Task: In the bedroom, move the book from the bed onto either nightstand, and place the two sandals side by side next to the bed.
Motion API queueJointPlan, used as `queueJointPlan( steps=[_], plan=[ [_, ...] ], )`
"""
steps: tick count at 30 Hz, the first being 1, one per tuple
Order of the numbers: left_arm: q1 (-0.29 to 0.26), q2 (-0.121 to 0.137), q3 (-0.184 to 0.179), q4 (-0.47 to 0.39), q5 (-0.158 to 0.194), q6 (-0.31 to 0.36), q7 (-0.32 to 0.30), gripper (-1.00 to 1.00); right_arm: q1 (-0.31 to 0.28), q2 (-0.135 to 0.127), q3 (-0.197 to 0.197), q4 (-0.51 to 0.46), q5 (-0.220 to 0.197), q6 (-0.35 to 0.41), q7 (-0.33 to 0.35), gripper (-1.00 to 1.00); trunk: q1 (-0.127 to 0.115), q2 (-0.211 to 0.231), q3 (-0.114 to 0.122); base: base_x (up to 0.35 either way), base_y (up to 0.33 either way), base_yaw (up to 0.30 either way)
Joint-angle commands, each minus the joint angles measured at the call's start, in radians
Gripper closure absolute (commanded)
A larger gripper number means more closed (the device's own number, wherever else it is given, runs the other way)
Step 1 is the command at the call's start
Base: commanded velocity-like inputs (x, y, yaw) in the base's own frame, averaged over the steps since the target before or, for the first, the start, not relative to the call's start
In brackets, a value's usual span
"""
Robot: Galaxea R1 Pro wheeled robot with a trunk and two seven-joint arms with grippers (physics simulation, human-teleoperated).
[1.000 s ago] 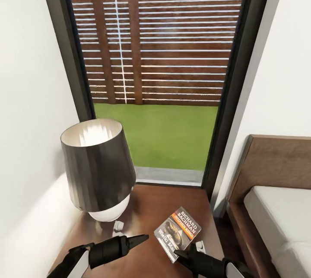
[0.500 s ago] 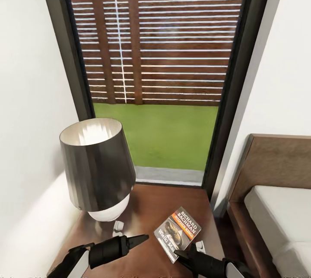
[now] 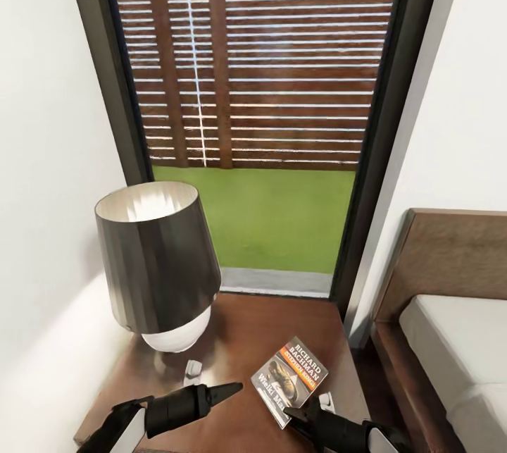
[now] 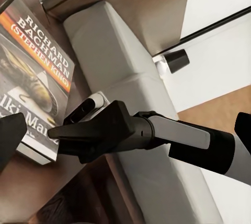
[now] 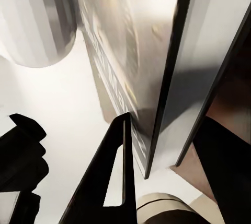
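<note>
The book (image 3: pixel 290 380) is held above the nightstand (image 3: pixel 246 340) at lower centre of the head view, with the right gripper (image 3: pixel 299 416) at its near edge and the left gripper (image 3: pixel 229 389) apart to its left. I cannot tell either gripper's opening; the right one holds the book. The book's long axis runs diagonally, title end toward the upper right, near the bed (image 3: pixel 451 340)

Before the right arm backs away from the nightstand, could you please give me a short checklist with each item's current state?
1. Book lying flat on the nightstand: not yet, the right tool holds it.
2. Book apart from the lamp: ok.
3. Right tool released from the book: not yet, it holds the book's near edge.
4. Left tool off the book: ok.
5. Sandals placed beside the bed: cannot tell.
</note>
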Motion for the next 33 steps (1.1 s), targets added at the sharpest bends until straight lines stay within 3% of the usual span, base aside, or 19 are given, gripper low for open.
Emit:
queueJointPlan(
  steps=[1,11,14,33],
  plan=[
    [-0.001,0.001,-0.004,0.000,0.010,0.009,0.001,-1.00,-0.001,-0.001,0.004,0.000,-0.010,0.007,0.000,1.00,0.004,-0.008,-0.004,0.000,0.000,0.000],
    [-0.001,0.001,-0.003,0.000,0.010,0.009,0.001,-1.00,-0.001,-0.001,0.004,0.000,-0.010,0.007,0.000,1.00,0.008,-0.015,-0.007,0.000,0.000,0.000],
    [-0.001,0.001,-0.004,0.000,0.010,0.009,0.001,-1.00,-0.001,-0.001,0.004,0.000,-0.010,0.007,0.000,1.00,0.019,-0.036,-0.017,0.000,0.000,0.000],
    [-0.001,0.001,-0.003,0.000,0.010,0.009,0.001,-1.00,-0.001,-0.001,0.004,0.000,-0.010,0.007,0.000,1.00,0.019,-0.036,-0.017,0.000,0.000,0.000]
  ],
)
